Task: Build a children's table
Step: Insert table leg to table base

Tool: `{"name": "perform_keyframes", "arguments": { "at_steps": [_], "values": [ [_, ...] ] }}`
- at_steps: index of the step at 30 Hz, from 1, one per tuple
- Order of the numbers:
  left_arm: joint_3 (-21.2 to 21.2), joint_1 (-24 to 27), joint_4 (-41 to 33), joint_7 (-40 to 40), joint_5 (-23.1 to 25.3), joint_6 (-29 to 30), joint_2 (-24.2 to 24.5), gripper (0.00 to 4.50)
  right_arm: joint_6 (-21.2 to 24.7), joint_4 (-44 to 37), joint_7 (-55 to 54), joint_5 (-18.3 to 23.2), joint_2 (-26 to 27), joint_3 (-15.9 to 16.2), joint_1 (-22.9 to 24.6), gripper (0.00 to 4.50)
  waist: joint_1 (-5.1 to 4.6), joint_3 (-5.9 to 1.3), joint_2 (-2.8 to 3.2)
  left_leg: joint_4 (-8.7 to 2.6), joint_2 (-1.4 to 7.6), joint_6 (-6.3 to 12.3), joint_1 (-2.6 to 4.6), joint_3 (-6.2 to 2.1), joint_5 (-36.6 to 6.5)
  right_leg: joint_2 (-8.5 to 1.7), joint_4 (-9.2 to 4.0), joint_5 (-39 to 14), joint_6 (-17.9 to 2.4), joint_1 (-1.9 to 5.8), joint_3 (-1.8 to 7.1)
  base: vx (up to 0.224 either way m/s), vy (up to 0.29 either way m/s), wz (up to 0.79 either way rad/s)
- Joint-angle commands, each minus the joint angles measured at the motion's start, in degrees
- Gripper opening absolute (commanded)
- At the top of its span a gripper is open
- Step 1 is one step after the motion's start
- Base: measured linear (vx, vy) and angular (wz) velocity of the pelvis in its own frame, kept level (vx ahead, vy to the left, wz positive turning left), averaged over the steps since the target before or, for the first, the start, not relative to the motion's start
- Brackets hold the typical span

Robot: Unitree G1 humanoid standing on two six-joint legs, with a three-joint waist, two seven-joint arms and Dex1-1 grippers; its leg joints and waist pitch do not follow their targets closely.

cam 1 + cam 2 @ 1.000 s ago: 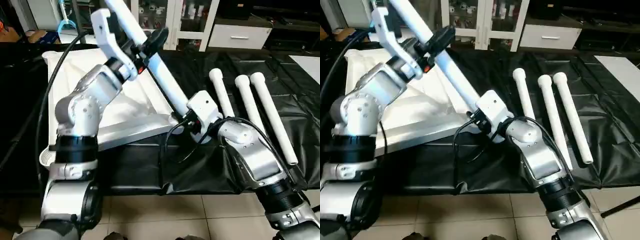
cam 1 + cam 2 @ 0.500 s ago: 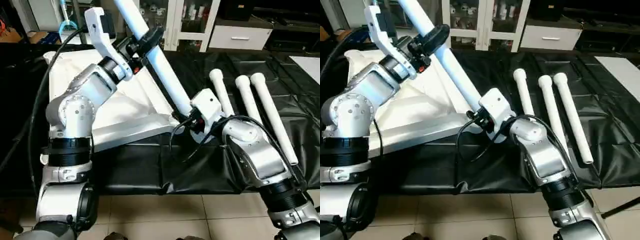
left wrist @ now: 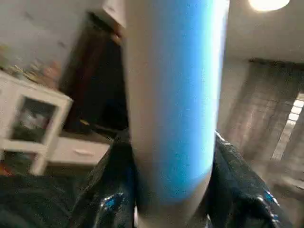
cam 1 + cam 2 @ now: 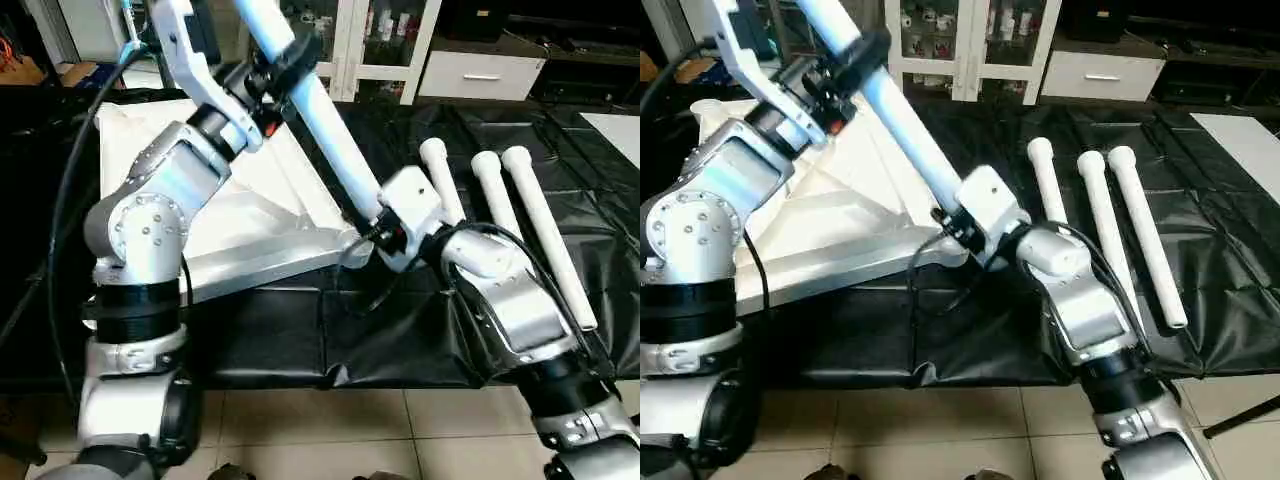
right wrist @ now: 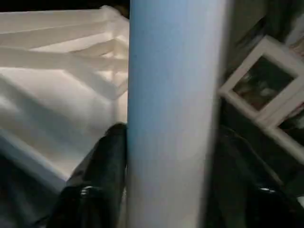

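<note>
- Steeper now than a second ago: held leg (image 4: 325, 120), upper end raised.
- Left gripper (image 4: 285, 65) clamps its upper part; right gripper (image 4: 372, 222) clamps the lower end — beside tabletop (image 4: 250, 215) corner.
- Count: three spare legs (image 4: 500, 215) on black sheet (image 4: 400, 330); one tabletop, underside up.

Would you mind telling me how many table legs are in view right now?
4. One tube leg is held tilted between the left gripper and right gripper; three loose legs lie side by side on the black sheet.
</note>
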Motion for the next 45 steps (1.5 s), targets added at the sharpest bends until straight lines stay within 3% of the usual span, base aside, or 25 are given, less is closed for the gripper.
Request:
{"name": "perform_keyframes", "arguments": {
  "at_steps": [1,6,13,23,45],
  "values": [
    [0.5,0.2,-2.2,1.4,1.8,-3.4,-0.5,1.63,-1.8,1.8,-3.0,-2.5,0.1,-0.2,-1.2,2.71,0.27,-4.79,-0.37,-3.47,0.38,-0.51,0.34,0.23,-5.8,-3.06,-3.41,-5.1,-10.5,3.76,2.11,0.0,0.0,0.0],
    [-0.2,0.9,-3.6,1.8,3.8,-7.7,-2.1,1.58,-1.0,1.4,-7.1,-4.2,2.5,-0.2,-1.9,3.15,0.21,-4.82,-0.39,-3.48,0.36,-0.61,0.38,0.25,-5.8,-2.97,-3.27,-5.1,-9.5,3.6,2.12,0.0,0.0,0.0],
    [-2.6,2.2,-5.3,0.4,4.5,-6.7,-1.7,1.58,-2.3,3.7,-10.1,-6.5,4.5,0.6,-3.0,3.82,0.18,-4.75,-0.36,-3.59,0.45,-1.46,0.58,0.24,-6.8,-2.95,-3.24,-5.5,-9.1,3.25,2.1,0.0,0.0,0.0],
    [-3.2,2.3,-4.6,0.1,6.1,-8.9,-1.3,1.58,-3.2,5.3,-10.9,-8.3,4.9,0.8,-3.9,3.83,0.16,-4.82,-0.55,-3.51,0.33,-1.45,0.5,0.23,-6.0,-2.91,-3.01,-3.8,-8.7,3.47,2.15,0.0,0.0,0.0],
    [-4.9,2.8,-7.1,-3.4,3.7,-6.7,-0.7,1.58,-5.0,9.9,-9.1,-8.2,5.5,0.5,-4.4,1.93,0.22,-4.82,-0.58,-3.44,0.36,-1.18,0.56,0.28,-6.4,-2.93,-2.94,-4.2,-9.3,3.44,2.12,0.0,0.0,0.0]
  ]
}}
